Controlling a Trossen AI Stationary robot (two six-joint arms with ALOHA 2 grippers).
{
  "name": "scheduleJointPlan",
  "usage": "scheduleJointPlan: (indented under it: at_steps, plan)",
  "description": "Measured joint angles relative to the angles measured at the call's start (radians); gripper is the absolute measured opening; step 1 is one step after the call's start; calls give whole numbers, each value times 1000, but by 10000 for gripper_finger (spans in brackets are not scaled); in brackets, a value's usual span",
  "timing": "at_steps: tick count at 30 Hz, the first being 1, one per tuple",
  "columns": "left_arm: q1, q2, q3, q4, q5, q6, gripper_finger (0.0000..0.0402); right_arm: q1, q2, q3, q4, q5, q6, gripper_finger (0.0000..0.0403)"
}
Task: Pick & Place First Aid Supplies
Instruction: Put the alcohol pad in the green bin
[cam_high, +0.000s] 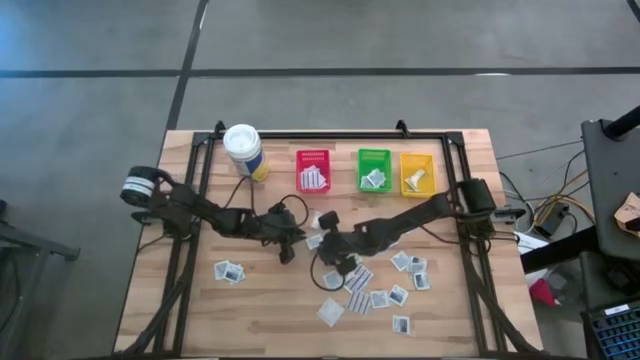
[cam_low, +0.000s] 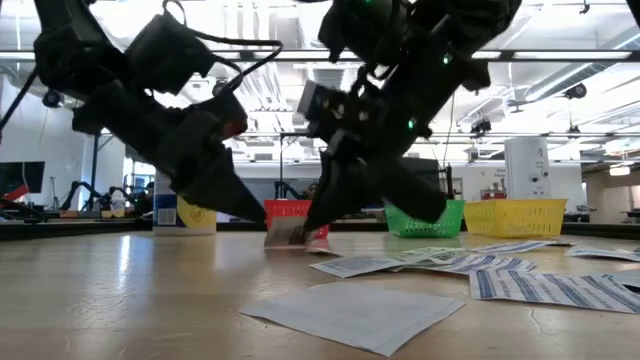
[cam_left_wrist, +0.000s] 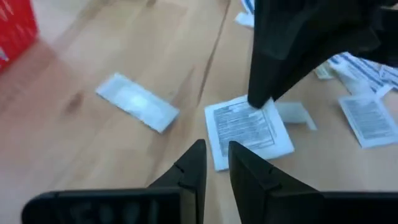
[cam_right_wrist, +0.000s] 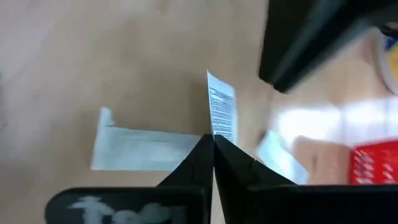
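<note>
The right gripper (cam_right_wrist: 212, 144) has its jaws clamped on a printed packet (cam_right_wrist: 222, 112) at table centre. At its nine o'clock the left gripper (cam_left_wrist: 216, 163) hovers, jaws slightly apart. Bins (cam_high: 373, 170) sit at twelve o'clock, white contents visible.

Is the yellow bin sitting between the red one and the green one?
No, the yellow bin sits at the end of the row, with the green bin between it and the red bin.

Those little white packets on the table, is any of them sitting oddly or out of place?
One is: a printed packet stands on edge, pinched in the right pincer, which is shut on it near the table's middle. The other loose packets lie flat and scattered on the wooden table, outside the red bin.
</note>
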Motion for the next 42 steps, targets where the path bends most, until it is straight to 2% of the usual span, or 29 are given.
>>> scheduleJointPlan:
  at_steps: [5, 13, 25, 34, 42]
  plan:
    - [0, -62, -1, -91, -16, 43, 64, 1, -76, -1, -64, 23, 82, 8]
    - [0, -136, -2, -200, -28, 49, 64, -3, -186, -2, -187, 160, 142, 8]
    - [-2, -153, -2, -200, -30, 92, 64, -47, -264, -26, -363, 461, 340, 8]
    - [-2, -152, -1, -197, -30, 93, 64, -129, -303, -89, -413, 560, 506, 8]
    - [-2, -152, -1, -199, -30, 93, 64, -247, -350, -112, -503, 551, 690, 8]
